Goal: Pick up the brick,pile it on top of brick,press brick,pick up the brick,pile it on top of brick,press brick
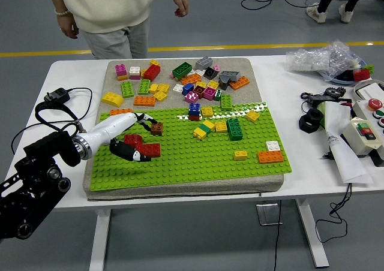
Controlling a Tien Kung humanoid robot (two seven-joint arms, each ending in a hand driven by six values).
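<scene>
Left hand [129, 136]: reached in from the left over the green baseplate [198, 163], white palm low above the studs
Fingers [141, 119]: spread apart and loosely curved, nothing clasped; the upper black tips are seen just beside the brown brick [157, 128], contact cannot be told; the thumb tip is stretched below the red bricks [144, 147]
Red bricks: two joined pieces seated on the baseplate, partly covered by the hand, lying between thumb and upper fingers
Brown brick: small, upright on the studs, right of the fingertips
Blue brick [194, 110]: stacked on a dark piece near the baseplate's far edge
Dark green brick [234, 129]: seated mid-plate, beside yellow pieces
Orange brick [270, 157]: at the right edge of the plate, below a white one
Loose bricks [198, 79]: a mixed heap scattered on the grey mat beyond the baseplate
Person [111, 10]: standing at the far side, hands hanging free of the table
Right hand: not seen
</scene>
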